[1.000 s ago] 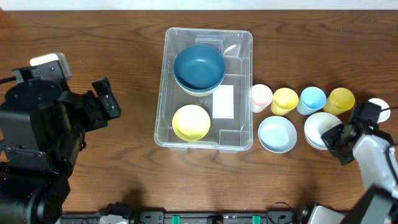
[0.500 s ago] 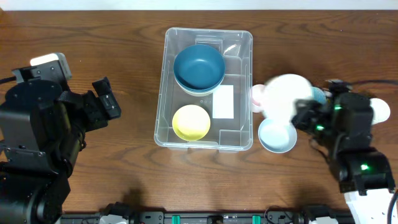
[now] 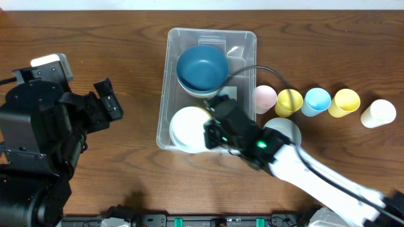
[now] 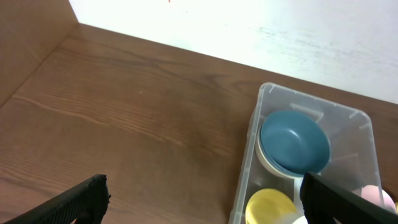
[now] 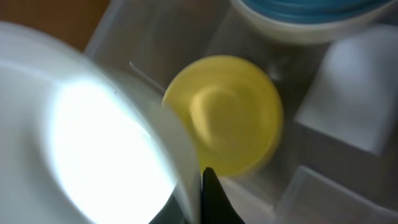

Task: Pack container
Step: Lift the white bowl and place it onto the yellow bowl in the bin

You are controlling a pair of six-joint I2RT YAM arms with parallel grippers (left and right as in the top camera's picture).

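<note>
The clear container (image 3: 165,75) stands mid-table. At its far end a blue bowl (image 3: 202,68) is nested in a pale bowl. My right gripper (image 3: 211,133) is shut on the rim of a white bowl (image 3: 186,129) and holds it over the container's near end. The bowl covers most of a yellow bowl there. In the right wrist view the finger (image 5: 202,186) pinches the white bowl's (image 5: 93,143) rim just above the yellow bowl (image 5: 227,112). My left gripper (image 3: 104,101) is open and empty, left of the container (image 4: 367,124), which also shows in the left wrist view.
To the right of the container stand a pink cup (image 3: 265,96), a yellow cup (image 3: 290,100), a blue cup (image 3: 317,99), another yellow cup (image 3: 346,101) and a white cup (image 3: 379,113). A light blue bowl (image 3: 287,126) lies partly under my right arm.
My right arm has lifted the white bowl from the right side of the table and carried it left, over the container's near end. The left arm has not moved.
</note>
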